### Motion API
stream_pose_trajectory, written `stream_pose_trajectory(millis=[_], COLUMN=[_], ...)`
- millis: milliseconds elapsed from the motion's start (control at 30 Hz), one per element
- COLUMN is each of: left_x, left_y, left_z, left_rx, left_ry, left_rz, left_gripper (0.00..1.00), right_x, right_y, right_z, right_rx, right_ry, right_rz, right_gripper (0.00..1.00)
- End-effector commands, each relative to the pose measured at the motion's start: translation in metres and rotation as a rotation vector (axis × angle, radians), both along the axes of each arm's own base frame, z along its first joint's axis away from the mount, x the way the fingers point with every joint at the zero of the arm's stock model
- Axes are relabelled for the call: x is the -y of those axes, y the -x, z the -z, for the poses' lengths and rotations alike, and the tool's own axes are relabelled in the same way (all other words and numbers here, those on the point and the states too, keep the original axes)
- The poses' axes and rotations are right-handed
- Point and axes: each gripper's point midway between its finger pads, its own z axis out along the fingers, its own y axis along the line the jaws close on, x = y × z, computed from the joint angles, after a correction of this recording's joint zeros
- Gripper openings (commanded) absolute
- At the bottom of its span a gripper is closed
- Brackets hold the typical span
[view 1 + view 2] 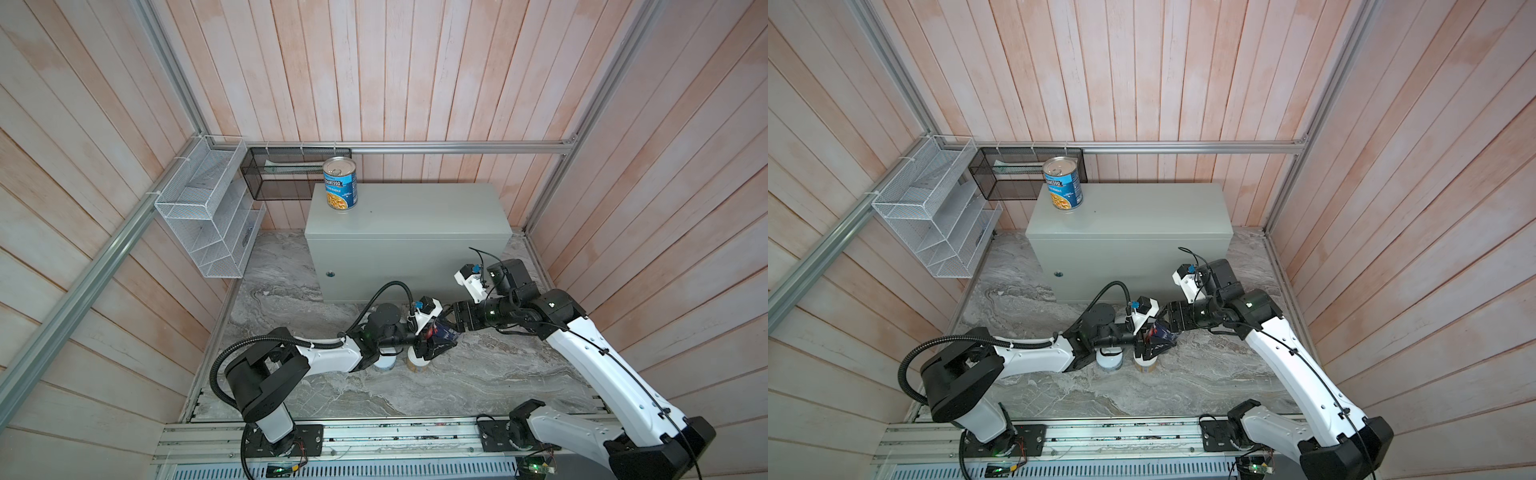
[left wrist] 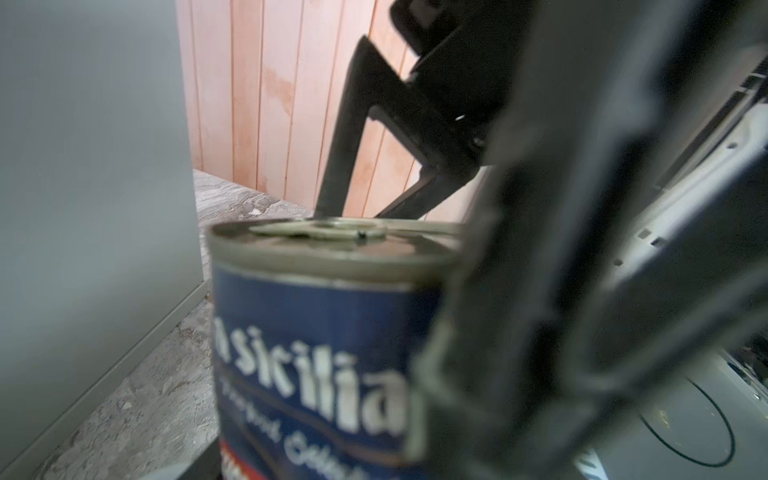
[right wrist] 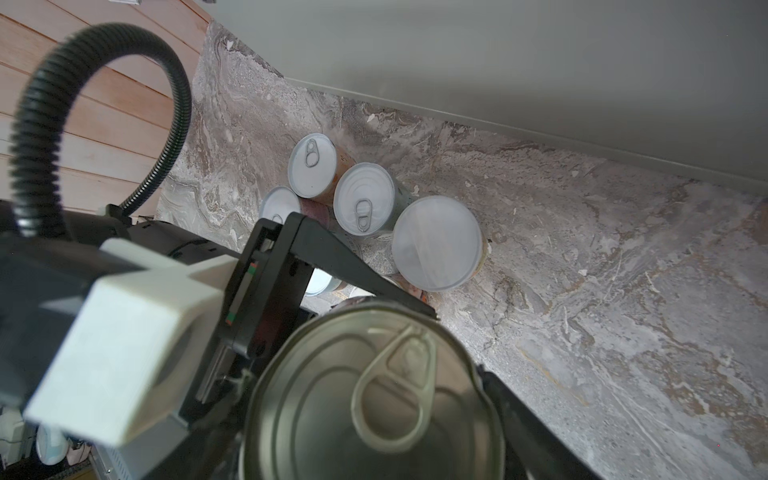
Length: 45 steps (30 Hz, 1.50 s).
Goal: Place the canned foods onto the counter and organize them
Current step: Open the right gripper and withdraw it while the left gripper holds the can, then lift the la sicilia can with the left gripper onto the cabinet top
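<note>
Top views, navy can (image 1: 442, 337): held over the marble-patterned surface (image 1: 498, 374), near side of the counter (image 1: 415, 216), between left hand (image 1: 434, 347) and right hand (image 1: 452, 322); not yet on the counter.
Top views, light blue can (image 1: 340, 183): upright on the counter's far-left corner.
Top views, short cans (image 1: 417, 363): two visible on the marble, just below the left hand.
Left wrist view, grip: finger (image 2: 540, 291) of the left hand pressed against the navy can (image 2: 324, 340); right hand (image 2: 353, 210) spread wide beyond the lid, gripping nothing.
Left wrist view, look: navy label, white lettering, dull metal rim, red band low down.
Right wrist view, grip: left hand's fingers on opposite sides of the can wall, clamped below the ring-pull top (image 3: 386, 386).
Right wrist view, pull-tab cans (image 3: 364, 199): three, beside a white-lidded can (image 3: 436, 243), clustered on the marble near the counter's front.
Handling, judged: rigid steel, probably full and heavy; glossy label probably slippery; best gripped across the side wall at mid-height, centred on the diameter, kept upright.
</note>
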Motion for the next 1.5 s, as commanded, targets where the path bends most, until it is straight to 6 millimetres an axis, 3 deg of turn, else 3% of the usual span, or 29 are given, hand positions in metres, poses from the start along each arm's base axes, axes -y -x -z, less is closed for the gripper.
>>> stream_pose_trajectory(millis=[0,433,733,867,1067,1467], left_x=[-0.005,-0.016,-0.031,-0.037,-0.057,-0.095], left_y=[-0.027,-0.029,-0.026,-0.027,-0.035,-0.04], left_z=[-0.026,-0.046,-0.069,-0.073,-0.079,-0.102], left_rx=[0.01,0.016,0.05,0.07,0.047,0.072], left_ry=[0.055,0.064,0.074,0.053,0.06,0.049], left_rz=[-0.131,-0.18,-0.223,-0.248,-0.357,-0.515], left_gripper=[0.47,0.47,0.47,0.47,0.47,0.47], right_x=[0.002,0.014,0.025,0.018,0.014,0.019], right_y=[0.0,0.0,-0.007,-0.006,-0.01,-0.035], right_z=[-0.004,-0.005,0.018,0.015,0.018,0.038], right_rx=[0.025,0.071,0.138,0.161,0.186,0.254], right_ry=[0.0,0.006,-0.024,-0.133,-0.233,-0.218], right_rz=[-0.009,0.041,0.156,0.182,0.231,0.305], right_gripper=[0.9,0.96,0.96,0.95,0.95,0.95])
